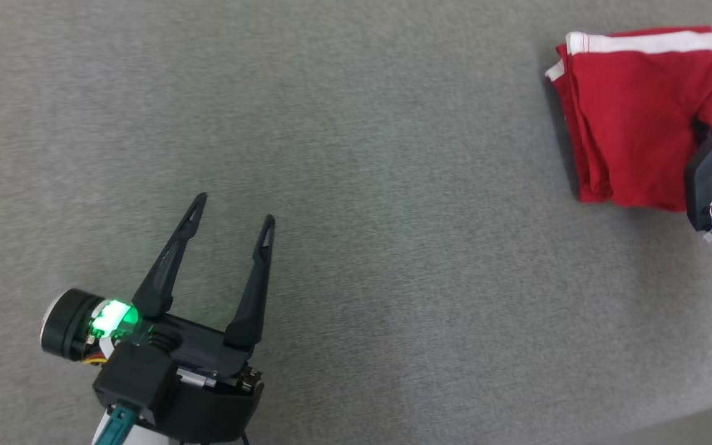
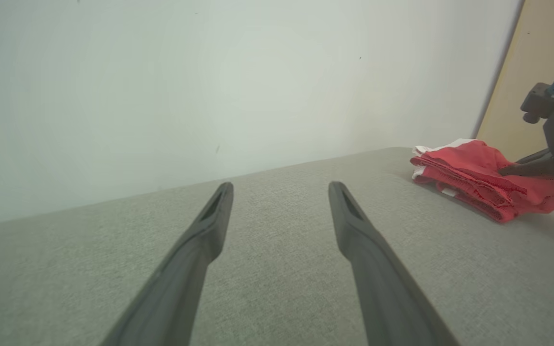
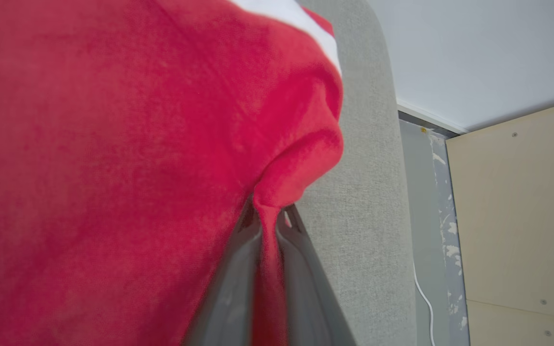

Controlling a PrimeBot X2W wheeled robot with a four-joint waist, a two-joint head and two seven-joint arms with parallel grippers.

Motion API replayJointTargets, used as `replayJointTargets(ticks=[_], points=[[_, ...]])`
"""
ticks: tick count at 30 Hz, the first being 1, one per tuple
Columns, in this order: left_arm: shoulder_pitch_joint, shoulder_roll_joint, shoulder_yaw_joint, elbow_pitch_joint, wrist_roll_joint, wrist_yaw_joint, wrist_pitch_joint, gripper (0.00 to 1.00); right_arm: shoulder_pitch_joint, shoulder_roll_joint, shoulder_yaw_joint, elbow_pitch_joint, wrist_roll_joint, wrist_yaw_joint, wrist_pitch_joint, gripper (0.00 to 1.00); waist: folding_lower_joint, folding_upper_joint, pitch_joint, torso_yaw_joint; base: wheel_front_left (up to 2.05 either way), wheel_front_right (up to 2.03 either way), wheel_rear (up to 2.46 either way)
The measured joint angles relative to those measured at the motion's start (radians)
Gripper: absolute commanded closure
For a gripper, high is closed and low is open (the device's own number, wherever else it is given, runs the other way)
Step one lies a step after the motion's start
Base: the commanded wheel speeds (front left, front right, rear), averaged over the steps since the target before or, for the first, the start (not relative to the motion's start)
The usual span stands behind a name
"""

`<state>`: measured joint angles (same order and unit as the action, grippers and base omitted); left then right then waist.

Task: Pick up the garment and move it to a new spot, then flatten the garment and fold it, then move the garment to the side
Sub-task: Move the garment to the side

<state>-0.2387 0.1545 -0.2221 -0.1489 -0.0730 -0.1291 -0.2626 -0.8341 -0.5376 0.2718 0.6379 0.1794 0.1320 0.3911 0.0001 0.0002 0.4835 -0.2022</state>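
1. Right gripper (image 3: pixel 270 218) first: its jaws are drawn together and clamped on a pinch of the red garment (image 1: pixel 634 123). In the right wrist view a ridge of cloth runs down between the two fingers.
2. The garment lies at the far right of the grey surface (image 1: pixel 393 185). It is folded into a compact stack, with the white band along its far edge and the layered edges showing on its left side.
3. Left gripper (image 1: pixel 235 210): fingers spread wide with nothing between them, hovering over bare surface well apart from the garment.
4. My read is that the folding is done and I'm on the last step, shifting the stack to the side.
5. I only have one corner, so I want a low, slow drag that lets the layers slide together. A high lift would probably let the stack fall open.
6. I'd pull in line with the pinch, not across it — a sideways tug could peel the top layer off the ones beneath.
7. The right wrist view shows the surface's rim close by, so I'd stop short and leave no cloth hanging over.
8. For the release, I'd part the jaws fully, then back out along the fingers so the tips don't snag the fold.
9. I'd leave the left arm where it is, as it's out of the way.
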Motion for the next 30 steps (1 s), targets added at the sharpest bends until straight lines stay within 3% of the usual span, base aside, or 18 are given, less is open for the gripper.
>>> replayJointTargets(ticks=[13, 30], points=[[-0.039, 0.068, -0.123, -0.072, 0.026, 0.000, 0.000, 0.00, -0.079, -0.037, -0.009, 0.147, -0.064, 0.000, -0.223, 1.00, 0.0000, 0.0000, 0.109, -0.112, 0.00, 0.00, 0.00], [-0.028, 0.119, -0.136, -0.155, 0.030, 0.006, 0.038, 0.00, -0.198, -0.095, -0.025, 0.288, -0.174, 0.000, -0.414, 0.99, -0.0001, -0.0001, 0.186, -0.101, 0.00, 0.00, 0.00]])
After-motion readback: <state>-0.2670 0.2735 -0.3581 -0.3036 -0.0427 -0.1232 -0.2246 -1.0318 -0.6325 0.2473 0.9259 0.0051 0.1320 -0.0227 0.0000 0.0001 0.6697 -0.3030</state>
